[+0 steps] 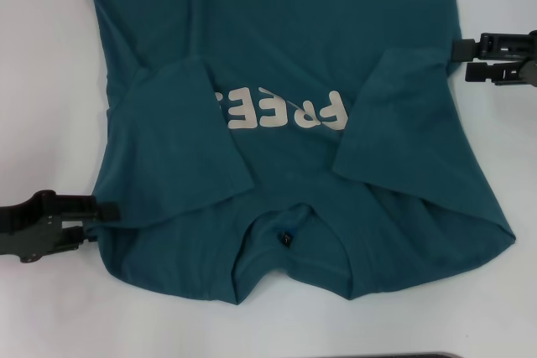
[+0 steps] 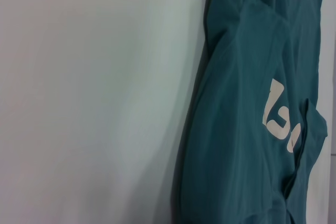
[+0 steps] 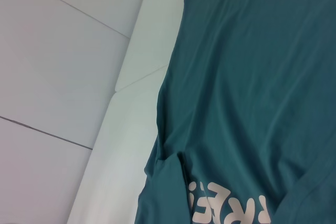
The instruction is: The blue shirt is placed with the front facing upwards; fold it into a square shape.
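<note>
With both sleeves folded inward, the blue shirt (image 1: 285,48) lies flat on the white worktop (image 1: 42,81), soft and limp, as I judge its side edges the best hold for my left tool (image 1: 99,212), still closing at the shirt's edge, and right tool (image 1: 460,60), parted beside the opposite edge.

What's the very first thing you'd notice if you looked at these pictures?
The big blue shirt fills the middle of the white table, both short sleeves folded in over its off-white letters. The left gripper sits at the shirt's near left edge. The right gripper is at its right edge, farther away.
</note>
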